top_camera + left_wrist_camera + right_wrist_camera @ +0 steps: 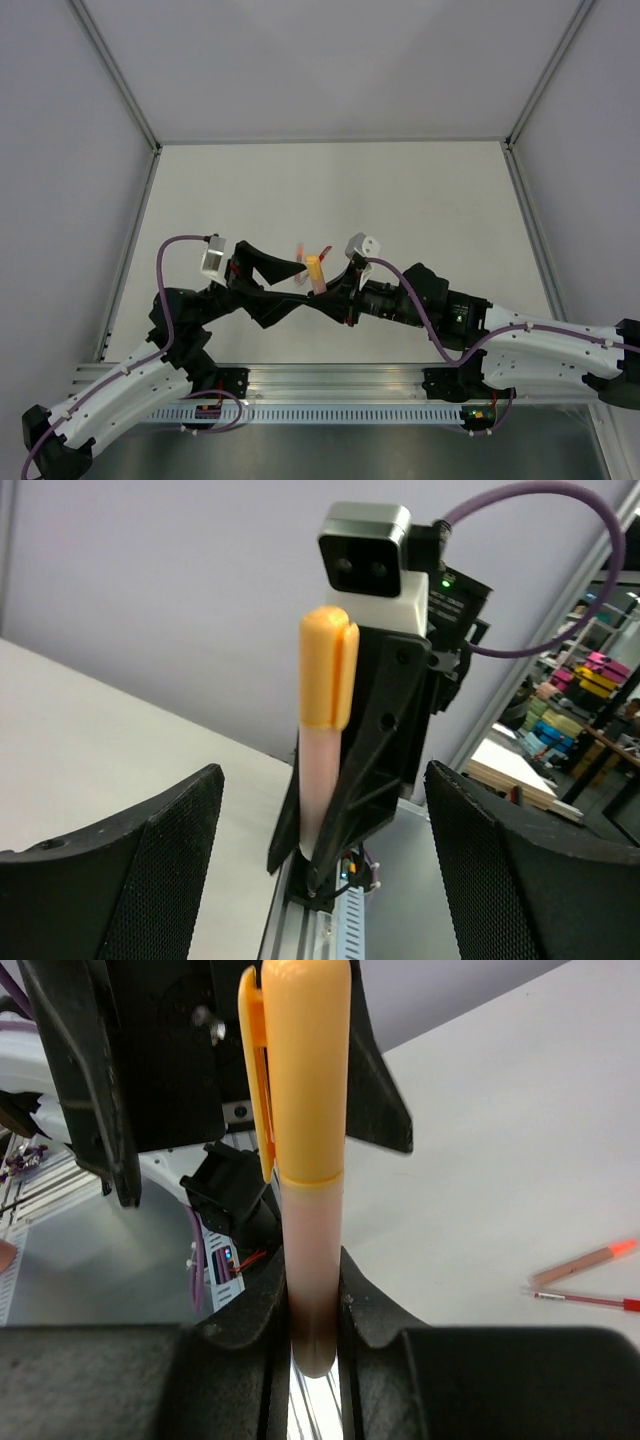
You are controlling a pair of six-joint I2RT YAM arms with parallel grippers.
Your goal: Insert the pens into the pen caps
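Grips with right claw [312, 1348] a pink pen [312, 1260] upright, top inside orange cap [305, 1070]; holds left claw [320, 825] wide open, empty.

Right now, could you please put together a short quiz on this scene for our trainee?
1. True or false: the orange cap sits on the pink pen.
2. Fill in: the left end effector has its jaws ____.
3. Which one holds the pink pen upright: A, the left end effector; B, the right end effector?
Key: 1 true; 2 open; 3 B.
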